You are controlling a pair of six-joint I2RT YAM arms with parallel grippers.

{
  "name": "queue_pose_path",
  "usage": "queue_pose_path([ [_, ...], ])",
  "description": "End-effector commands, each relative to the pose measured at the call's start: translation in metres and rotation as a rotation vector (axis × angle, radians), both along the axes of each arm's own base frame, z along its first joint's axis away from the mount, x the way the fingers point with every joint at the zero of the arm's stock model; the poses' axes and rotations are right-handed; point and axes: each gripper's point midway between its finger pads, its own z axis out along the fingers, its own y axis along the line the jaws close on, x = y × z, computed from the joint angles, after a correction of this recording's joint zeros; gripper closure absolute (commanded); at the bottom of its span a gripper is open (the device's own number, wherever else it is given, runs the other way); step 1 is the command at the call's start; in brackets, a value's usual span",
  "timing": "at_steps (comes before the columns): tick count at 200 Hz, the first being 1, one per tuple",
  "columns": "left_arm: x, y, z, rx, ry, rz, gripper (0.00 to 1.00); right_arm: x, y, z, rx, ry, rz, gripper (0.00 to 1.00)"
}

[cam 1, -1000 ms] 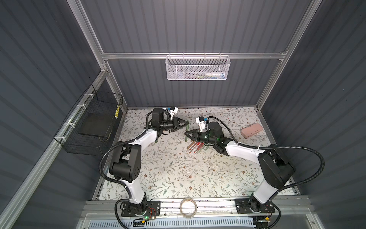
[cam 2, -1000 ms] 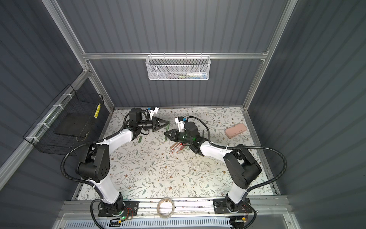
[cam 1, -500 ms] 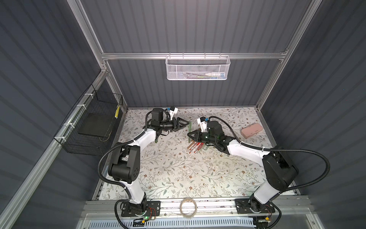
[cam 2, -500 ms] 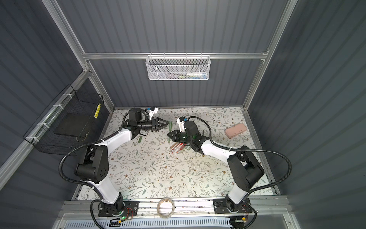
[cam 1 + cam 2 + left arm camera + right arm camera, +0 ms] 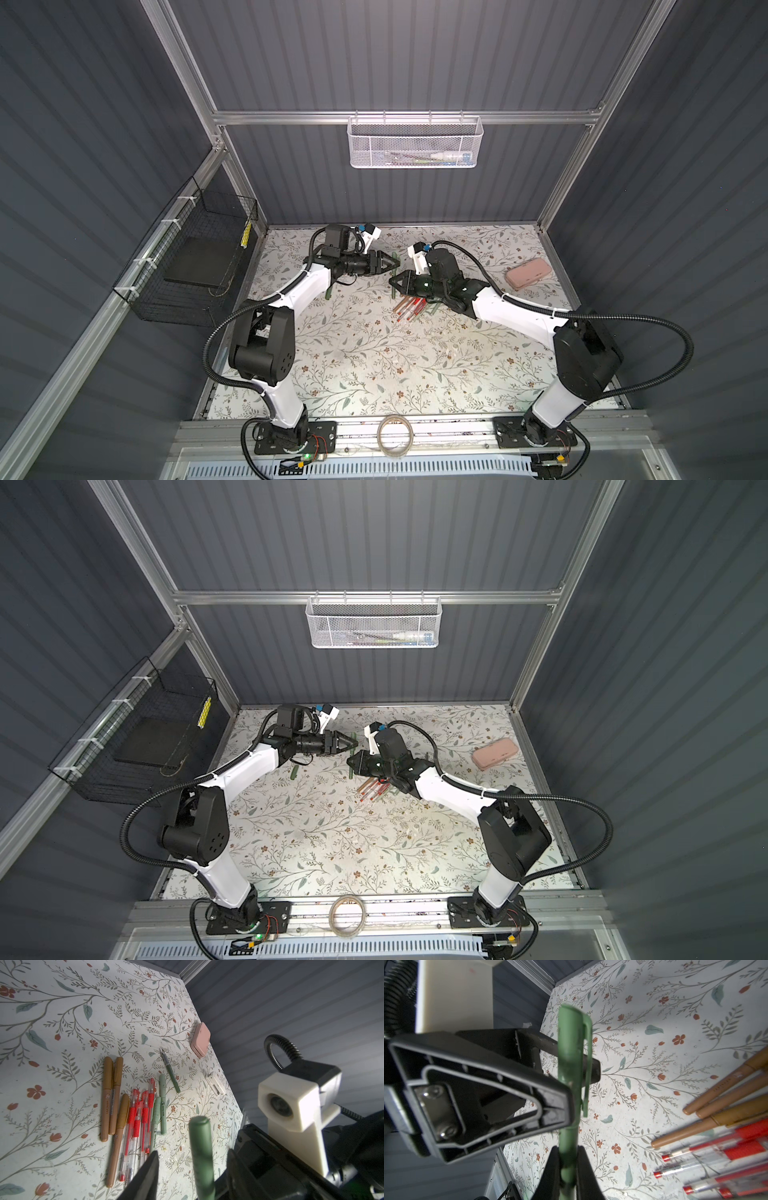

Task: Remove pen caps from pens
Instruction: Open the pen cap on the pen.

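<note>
**R gripper clamped on green pen, L gripper loose round its cap**

In both top views the L gripper [image 5: 392, 263] and R gripper [image 5: 392, 282] meet tip to tip toward the back of the floral table [image 5: 374, 365]. A dark green pen [image 5: 393, 293] sits between them, too small there to read either grip.

The R wrist view settles it. The R gripper [image 5: 568, 1159] is pinched tight on the pen's barrel, and the cap [image 5: 572, 1043], clip incl., is on the pen. The L gripper's fingers [image 5: 488, 1084] stand either side of the cap.

L wrist view: L jaws apart, w/ a gap between one finger [image 5: 148, 1176] and the cap [image 5: 200, 1142].

This view lays out the other pens, side by side on the table: golden-brown [image 5: 108, 1095], red-trimmed clear [image 5: 143, 1118], pale green [image 5: 162, 1103]. A bare-nibbed green pen [image 5: 172, 1076] lies just beyond them, and a pink case [image 5: 200, 1043] is by the wall.
</note>
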Motion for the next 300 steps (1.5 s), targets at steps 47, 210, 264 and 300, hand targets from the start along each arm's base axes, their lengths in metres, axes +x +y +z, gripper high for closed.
queue_pose_path([
  [47,0.002,-0.004,0.009,0.017,-0.032,-0.015,0.66,0.001,0.007,-0.008,-0.011,0.020,0.012,1.00],
  [210,0.004,-0.007,-0.006,0.030,0.031,0.003,0.77,0.000,0.011,0.002,0.010,0.003,0.034,1.00],
  [264,0.005,-0.007,-0.003,0.034,0.023,0.010,1.00,-0.002,0.013,-0.002,0.006,0.009,0.038,1.00],
  [300,0.010,-0.003,-0.003,0.072,0.004,0.027,1.00,-0.004,0.013,-0.006,0.004,0.017,0.039,1.00],
])
